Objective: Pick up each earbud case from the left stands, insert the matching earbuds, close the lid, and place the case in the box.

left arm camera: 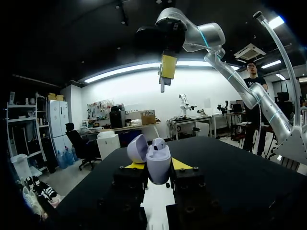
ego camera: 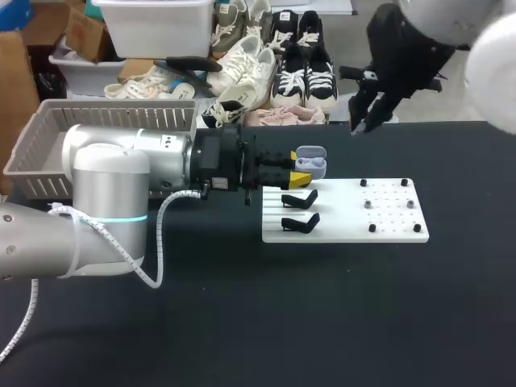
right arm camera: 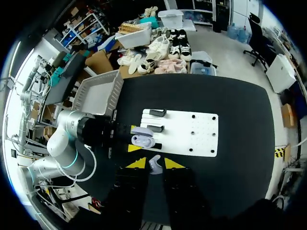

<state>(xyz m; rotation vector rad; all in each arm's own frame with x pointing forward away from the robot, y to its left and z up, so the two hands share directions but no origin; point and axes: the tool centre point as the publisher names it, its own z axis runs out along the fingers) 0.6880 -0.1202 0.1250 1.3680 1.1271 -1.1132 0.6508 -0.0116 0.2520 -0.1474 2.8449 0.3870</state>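
- Judged step: fitting the earbuds. The left jaws are closed on the earbud case (left arm camera: 157, 163), its lid open, held above the stand end of the white board (ego camera: 387, 222).
- The right jaws pinch a small pale earbud (right arm camera: 154, 165), high over the counter (ego camera: 242, 322) and well apart from the case.
- The next move calls for lowering the earbud, aligned with its socket.

A robotics lab bench, and I am the machine at work on it.
My silver left arm (ego camera: 121, 169) and silver right arm (left arm camera: 211, 36) reach over a matte black table (ego camera: 242, 322). At two o'clock from its middle lies a white drilled fixture board (ego camera: 387, 211) with small black stands (ego camera: 300, 221), and at ten o'clock a grey slatted plastic basket (ego camera: 48, 137).
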